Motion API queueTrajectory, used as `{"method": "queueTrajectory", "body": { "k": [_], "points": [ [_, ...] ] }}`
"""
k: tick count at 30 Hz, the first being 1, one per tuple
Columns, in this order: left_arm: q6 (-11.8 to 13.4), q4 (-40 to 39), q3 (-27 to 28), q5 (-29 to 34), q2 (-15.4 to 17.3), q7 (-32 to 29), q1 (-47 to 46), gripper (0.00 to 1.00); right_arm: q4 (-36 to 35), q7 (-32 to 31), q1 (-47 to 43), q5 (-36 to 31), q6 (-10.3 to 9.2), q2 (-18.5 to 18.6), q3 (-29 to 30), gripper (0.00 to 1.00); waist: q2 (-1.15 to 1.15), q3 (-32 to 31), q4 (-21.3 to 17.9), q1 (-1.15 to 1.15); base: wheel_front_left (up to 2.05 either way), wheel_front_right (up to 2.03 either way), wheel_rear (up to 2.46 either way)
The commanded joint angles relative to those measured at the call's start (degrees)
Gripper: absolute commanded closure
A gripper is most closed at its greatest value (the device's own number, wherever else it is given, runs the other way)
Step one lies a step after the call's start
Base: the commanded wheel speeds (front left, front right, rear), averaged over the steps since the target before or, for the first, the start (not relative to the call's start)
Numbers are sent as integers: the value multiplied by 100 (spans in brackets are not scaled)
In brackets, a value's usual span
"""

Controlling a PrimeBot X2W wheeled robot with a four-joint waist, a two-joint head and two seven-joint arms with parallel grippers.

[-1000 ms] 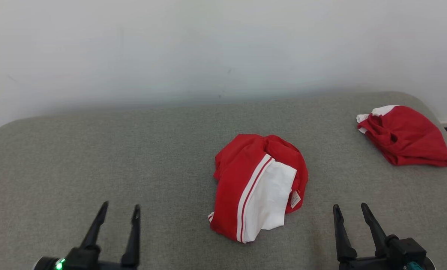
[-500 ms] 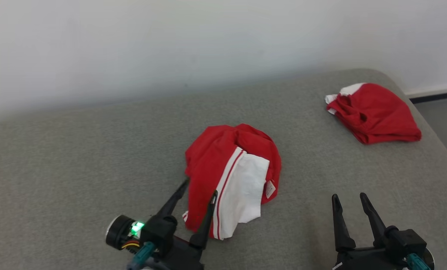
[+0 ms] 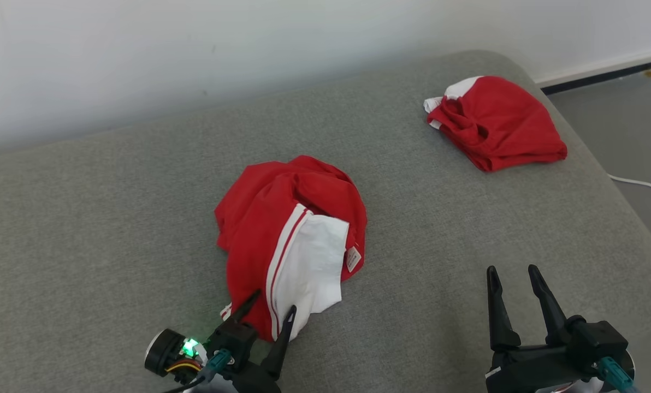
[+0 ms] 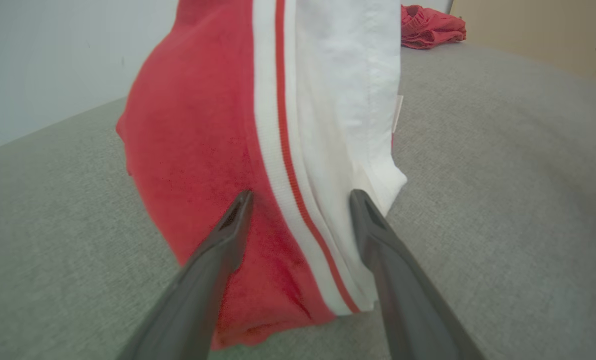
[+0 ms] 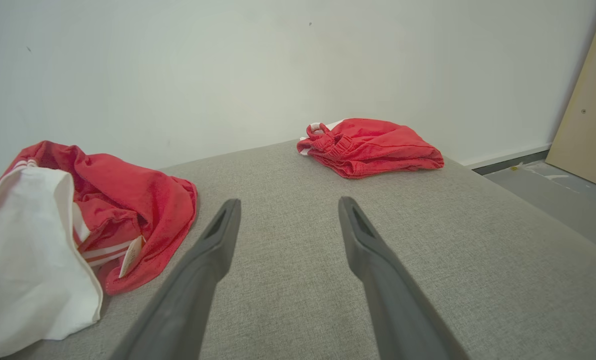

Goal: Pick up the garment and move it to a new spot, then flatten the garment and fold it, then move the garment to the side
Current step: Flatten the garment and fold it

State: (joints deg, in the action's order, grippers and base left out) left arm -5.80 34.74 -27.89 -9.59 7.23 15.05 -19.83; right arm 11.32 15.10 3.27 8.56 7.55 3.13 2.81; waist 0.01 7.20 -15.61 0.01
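In the middle of the grey couch seat (image 3: 112, 218), from the head: the garment (image 3: 290, 240), a crumpled red-and-white heap, well apart from a second red garment (image 3: 495, 123) near the far right corner. At its near hem, the left gripper (image 3: 275, 303), fingers spread wide, tips straddling the red edge and the striped band, nothing pinched yet. Down at the lower right, the right gripper (image 3: 512, 269), likewise spread and empty, clear of the cloth, over bare upholstery. Along the left wrist: that near fold looming between the two dark fingers, red cloth at one tip, white stripe (image 4: 278, 150) and white panel (image 4: 343, 100) toward the other; touching or just short of it, hard to tell; apparently several layers bunched together. Along the right wrist: the heap off to the left, a small sewn label (image 5: 130, 257) hanging out of it, fingers aimed at bare seat. Judging by the slump and creases: soft, light, limp, not fragile, no shape of its own, likely to sag and unfurl once lifted. Best bitten at the thicker banded hem, deep enough to catch every layer, rather than on the loose white flap, a slip-prone hold.
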Motion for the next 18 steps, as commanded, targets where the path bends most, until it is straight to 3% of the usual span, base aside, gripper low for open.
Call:
{"method": "queueTrajectory", "body": {
  "k": [1,2,3,6,11,18],
  "points": [
    [34,139,20,3,-21,18,-97,9,-18,7,22,29,-15,-26,3,0,-1,103,-110,-1,0,0,0],
    [52,248,34,2,-29,18,-144,51,-18,6,31,18,-16,-26,8,0,-1,104,-116,-1,0,0,0],
    [47,349,36,-7,-46,18,-173,98,-19,6,40,7,-15,-28,11,0,-1,100,-120,-1,0,0,0],
    [-8,470,72,-132,-144,18,-278,100,-46,7,45,-28,-16,-32,30,0,-1,51,-98,-1,0,0,0],
    [-48,-81,185,-273,-231,18,-173,100,-48,6,-106,-45,-15,-32,110,0,-1,-100,91,-1,0,0,0],
    [-5,-1290,406,-237,104,18,366,100,-16,6,-275,24,-15,-31,143,0,-1,-351,674,-1,0,0,0]
  ]
}}
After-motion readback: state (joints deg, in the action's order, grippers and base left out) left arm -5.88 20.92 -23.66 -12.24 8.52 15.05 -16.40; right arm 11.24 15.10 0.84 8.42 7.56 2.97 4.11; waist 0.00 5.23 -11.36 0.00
